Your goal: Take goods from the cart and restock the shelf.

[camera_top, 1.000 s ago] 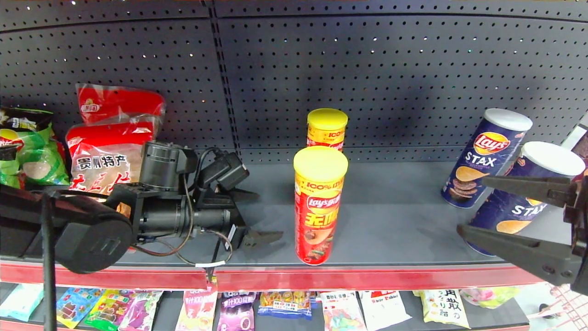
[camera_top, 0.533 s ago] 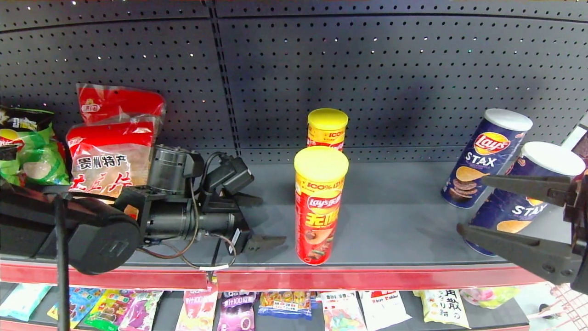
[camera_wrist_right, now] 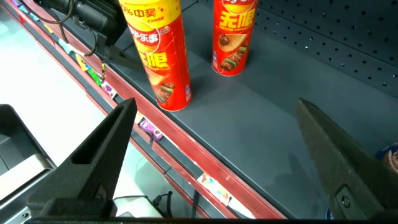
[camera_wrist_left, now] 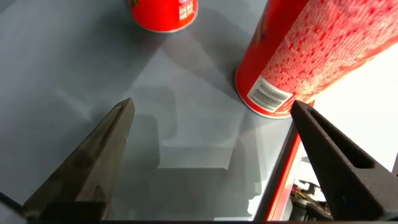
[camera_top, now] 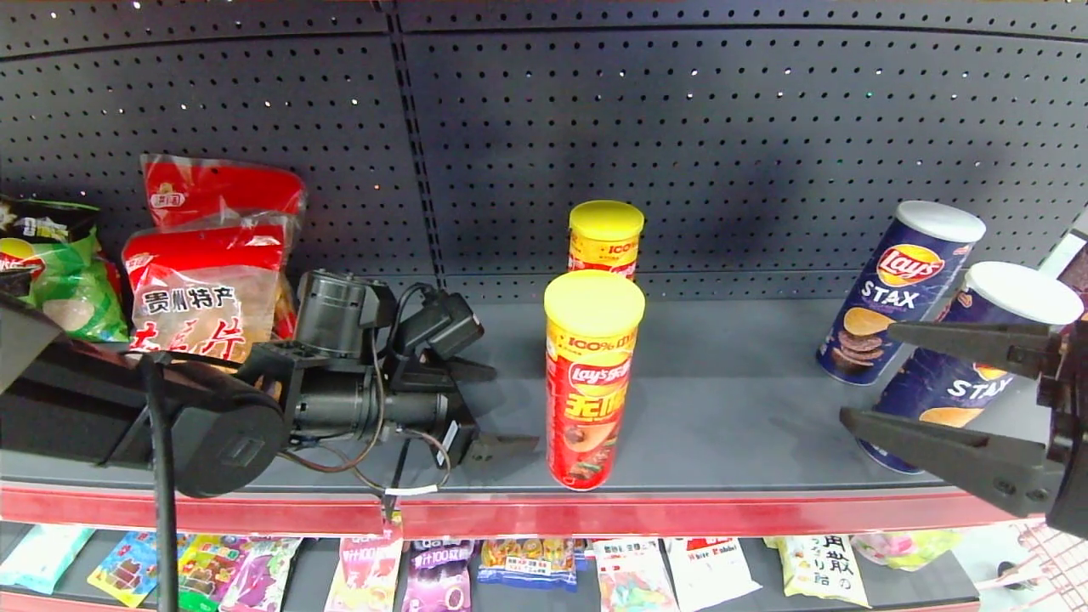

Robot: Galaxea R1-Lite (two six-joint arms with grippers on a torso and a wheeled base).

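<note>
Two red chip cans with yellow lids stand mid-shelf, one at the front (camera_top: 591, 382) and one behind it (camera_top: 605, 238). My left gripper (camera_top: 489, 406) lies low over the shelf just left of the front can, open and holding nothing. In the left wrist view the front can (camera_wrist_left: 311, 56) stands ahead, near one finger of the left gripper (camera_wrist_left: 211, 106), with the back can (camera_wrist_left: 163, 14) farther off. At the right, my right gripper (camera_top: 867, 374) is open and bare in front of two blue chip cans (camera_top: 901, 289) (camera_top: 969, 374). The right wrist view has both red cans (camera_wrist_right: 158, 56) (camera_wrist_right: 233, 37) beyond the right gripper (camera_wrist_right: 217, 102).
Red snack bags (camera_top: 204, 272) and a green bag (camera_top: 51, 289) fill the shelf's left end. The grey shelf (camera_top: 731, 408) has a red front edge (camera_top: 680, 514) and a pegboard back wall (camera_top: 680, 153). Small packets (camera_top: 510, 565) line the shelf below.
My left arm has slid to the right along the shelf, bringing its open gripper closer to the front red can. The right gripper has barely shifted.
</note>
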